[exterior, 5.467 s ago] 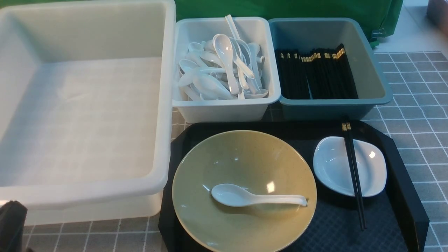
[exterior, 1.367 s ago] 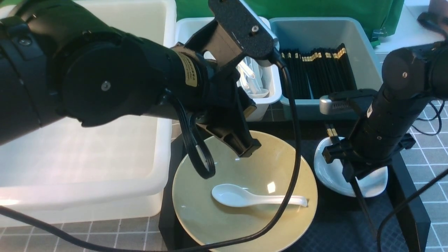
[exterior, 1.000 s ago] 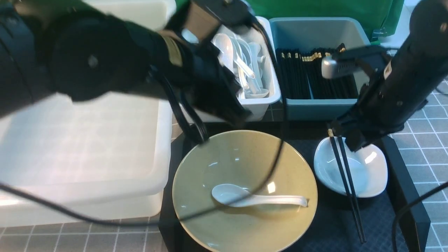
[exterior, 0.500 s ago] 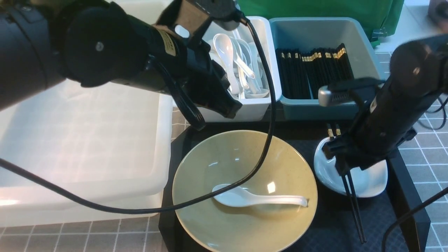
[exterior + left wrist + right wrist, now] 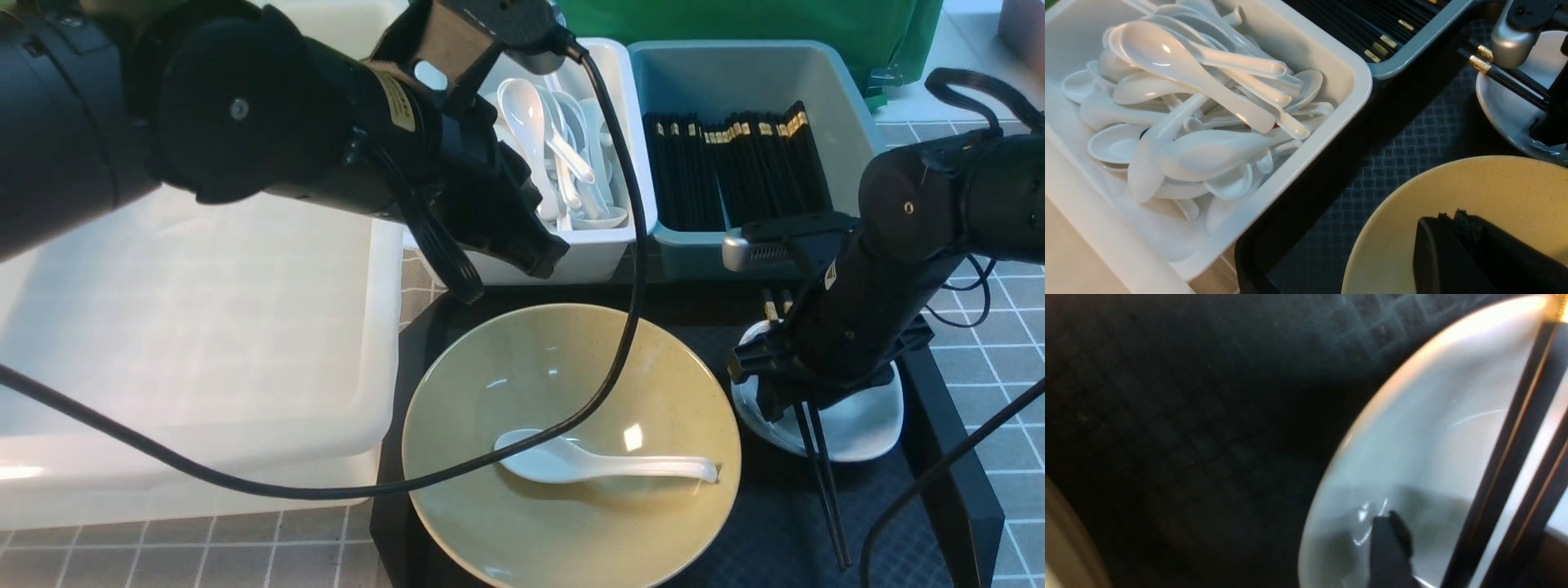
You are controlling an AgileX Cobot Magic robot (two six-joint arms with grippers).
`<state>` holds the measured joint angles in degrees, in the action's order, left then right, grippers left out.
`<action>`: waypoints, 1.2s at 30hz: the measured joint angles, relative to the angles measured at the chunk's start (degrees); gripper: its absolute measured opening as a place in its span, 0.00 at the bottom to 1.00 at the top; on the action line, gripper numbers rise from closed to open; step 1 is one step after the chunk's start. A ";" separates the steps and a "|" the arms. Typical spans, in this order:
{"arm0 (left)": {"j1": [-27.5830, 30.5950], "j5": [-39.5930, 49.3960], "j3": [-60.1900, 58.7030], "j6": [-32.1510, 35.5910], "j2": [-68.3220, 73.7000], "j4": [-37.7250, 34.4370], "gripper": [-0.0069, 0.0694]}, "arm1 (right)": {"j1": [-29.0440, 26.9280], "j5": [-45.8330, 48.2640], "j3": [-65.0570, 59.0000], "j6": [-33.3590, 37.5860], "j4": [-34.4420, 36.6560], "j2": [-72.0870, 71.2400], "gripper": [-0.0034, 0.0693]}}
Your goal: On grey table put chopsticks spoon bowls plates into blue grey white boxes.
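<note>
On the black tray (image 5: pixel 759 531), near centre of the grey table (image 5: pixel 980 286), I find all four loose items unsorted; none has reached a box. The spoon (image 5: pixel 588 465) lies inside the olive bowl (image 5: pixel 571 367), handle to the right. The chopsticks (image 5: pixel 824 482) lie across the small white dish (image 5: pixel 865 425), thin ends toward the near edge of the tray.

Right gripper (image 5: pixel 788 400): low over the dish, at the chopsticks. The right wrist view is dark and blurred; one finger (image 5: pixel 1390 555) shows just beside the sticks and apart from them, so the fingers appear spread, with nothing pinched. Left gripper (image 5: pixel 543 257): fingers pressed together, empty, above the far rim of the bowl, beside the grey-white box (image 5: pixel 604 245).

Remaining work, by my estimate: chopsticks to the teal-blue box (image 5: pixel 735 253), far right, which already holds a row of black sticks (image 5: pixel 735 171); spoon to the grey-white box, heaped with white spoons (image 5: pixel 531 122); bowl and dish to the large translucent box (image 5: pixel 384 327), far left. No step is complete.

Surface: grey tiles with thin white grid lines, showing right of the tray and along the near left edge. A green cloth (image 5: pixel 735 20) hangs behind the boxes
</note>
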<state>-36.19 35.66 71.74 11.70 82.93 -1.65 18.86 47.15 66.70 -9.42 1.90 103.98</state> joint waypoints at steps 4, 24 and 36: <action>0.00 0.00 0.00 0.00 0.39 -0.02 0.08 | 0.00 0.32 0.00 0.00 0.00 0.00 0.34; 0.00 -2.00 0.46 0.00 2.75 -0.36 0.08 | 0.00 9.55 8.78 5.36 -0.25 -9.82 0.25; 0.00 -1.77 15.83 5.95 13.26 -2.58 0.08 | -4.86 12.30 44.41 7.46 -0.25 7.08 0.25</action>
<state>-36.19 33.89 87.57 17.65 96.19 -4.23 14.00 59.45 111.10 -1.96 1.65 111.06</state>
